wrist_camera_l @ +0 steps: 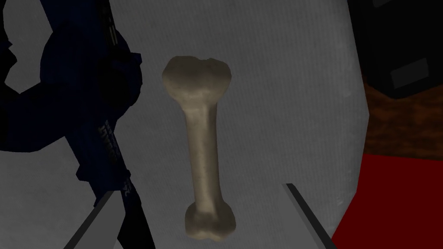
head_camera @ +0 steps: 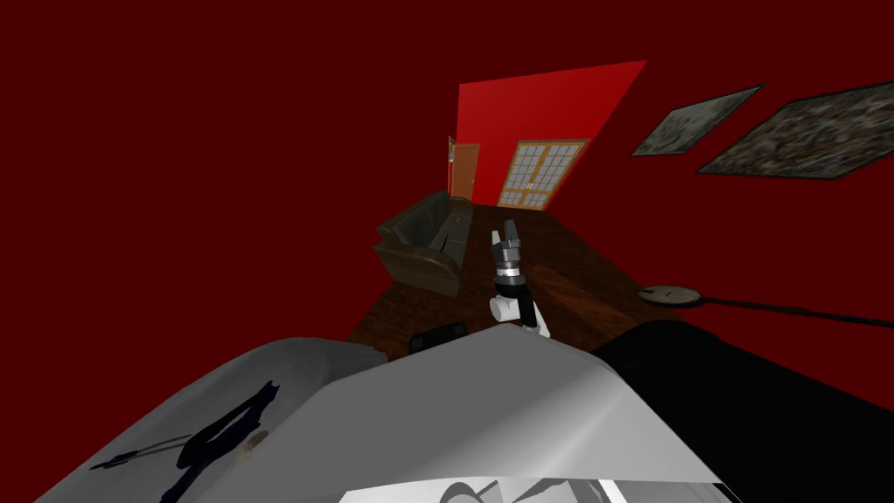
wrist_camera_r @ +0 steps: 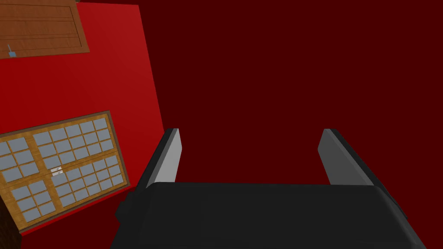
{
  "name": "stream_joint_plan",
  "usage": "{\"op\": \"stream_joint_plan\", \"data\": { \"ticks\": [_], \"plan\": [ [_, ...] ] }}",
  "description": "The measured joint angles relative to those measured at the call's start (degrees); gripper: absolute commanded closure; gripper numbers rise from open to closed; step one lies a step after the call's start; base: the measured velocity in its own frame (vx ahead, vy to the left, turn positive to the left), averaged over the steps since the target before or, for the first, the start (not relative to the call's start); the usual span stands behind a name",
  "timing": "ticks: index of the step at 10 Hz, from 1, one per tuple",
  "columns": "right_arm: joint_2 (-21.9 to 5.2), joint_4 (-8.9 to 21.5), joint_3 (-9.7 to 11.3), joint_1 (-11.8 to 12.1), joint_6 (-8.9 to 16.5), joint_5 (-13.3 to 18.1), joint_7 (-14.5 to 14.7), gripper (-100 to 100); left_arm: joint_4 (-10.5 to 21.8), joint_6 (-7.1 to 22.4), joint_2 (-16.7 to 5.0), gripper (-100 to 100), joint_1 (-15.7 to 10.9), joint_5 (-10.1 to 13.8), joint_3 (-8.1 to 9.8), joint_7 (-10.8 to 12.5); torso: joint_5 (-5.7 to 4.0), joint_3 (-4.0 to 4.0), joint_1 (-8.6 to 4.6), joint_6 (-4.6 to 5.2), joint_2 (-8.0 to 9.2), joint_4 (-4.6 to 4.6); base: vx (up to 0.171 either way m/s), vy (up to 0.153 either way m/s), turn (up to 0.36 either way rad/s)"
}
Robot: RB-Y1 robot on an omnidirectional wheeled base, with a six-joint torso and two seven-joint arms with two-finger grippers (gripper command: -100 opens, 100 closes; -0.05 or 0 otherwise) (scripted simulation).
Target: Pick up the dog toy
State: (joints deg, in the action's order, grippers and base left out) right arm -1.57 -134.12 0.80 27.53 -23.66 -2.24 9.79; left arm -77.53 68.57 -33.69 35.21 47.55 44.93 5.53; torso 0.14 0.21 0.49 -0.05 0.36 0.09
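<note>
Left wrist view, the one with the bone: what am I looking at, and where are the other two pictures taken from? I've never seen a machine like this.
This is a two-armed robot with cameras on its head and both hands. The left wrist view looks along the left gripper: its two thin fingers stand open, and a pale dog toy shaped like a bone lies on a grey surface, in line with the gap between them. Nothing is held. The right wrist view looks along the right gripper, also open and empty, facing a dark red wall. The head view looks down from above: the right arm reaches forward over a wooden floor, a dark sofa beyond.
</note>
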Motion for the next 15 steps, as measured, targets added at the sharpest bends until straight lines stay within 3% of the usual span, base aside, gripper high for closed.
{"op": "stream_joint_plan", "data": {
  "ticks": [2, 5, 6, 7, 10, 11, 15],
  "plan": [
    [0.0, 0.0, 0.0, 0.0, 0.0, 0.0, 0.0, 0, 2.0, 2.3, 1.6, -100, -0.6, -0.4, -0.34, 0.5, 0.08, -0.09, 0.37, -0.03, -0.16, -0.03, -0.058, 0.182, -0.218],
    [0.0, 0.0, 0.0, 0.0, 0.0, 0.0, 0.0, 0, 3.2, 3.2, 4.9, -100, -0.9, -1.1, -1.77, 0.8, 0.04, -0.29, 0.1, -0.05, -0.51, -0.11, 0.001, 0.084, -0.052],
    [0.0, 0.0, 0.0, 0.0, 0.0, 0.0, 0.0, 0, 3.4, 3.1, 4.9, 0, -0.9, -1.1, -1.82, 0.8, -0.01, -0.31, -0.09, -0.06, -0.53, -0.12, 0.0, 0.009, -0.001],
    [0.0, 0.0, 0.0, 0.0, 0.0, 0.0, 0.0, 0, 3.4, 3.1, 4.9, -100, -0.9, -1.1, -1.81, 0.8, -0.05, -0.3, -0.23, -0.06, -0.53, -0.12, -0.01, 0.016, 0.003],
    [0.0, 0.0, 0.0, 0.0, 0.0, 0.0, 0.0, 0, 5.2, 0.6, 6.2, -100, -2.4, -2.4, -3.19, 0.7, -0.03, -0.27, -0.21, -0.05, -0.47, -0.1, -0.015, 0.013, -0.002],
    [0.0, 0.0, 0.0, 0.0, 0.0, 0.0, 0.0, 0, 5.3, 0.3, 6.3, 100, -2.4, -2.5, -3.26, 0.7, -0.05, -0.28, -0.23, -0.06, -0.49, -0.11, 0.0, 0.0, 0.0],
    [0.0, 0.0, 0.0, 0.0, 0.0, 0.0, 0.0, 0, 5.2, 0.4, 6.2, 100, -2.4, -2.4, -3.2, 0.7, 0.07, -0.29, -0.1, -0.04, -0.5, -0.11, 0.0, 0.0, 0.0]
  ]
}}
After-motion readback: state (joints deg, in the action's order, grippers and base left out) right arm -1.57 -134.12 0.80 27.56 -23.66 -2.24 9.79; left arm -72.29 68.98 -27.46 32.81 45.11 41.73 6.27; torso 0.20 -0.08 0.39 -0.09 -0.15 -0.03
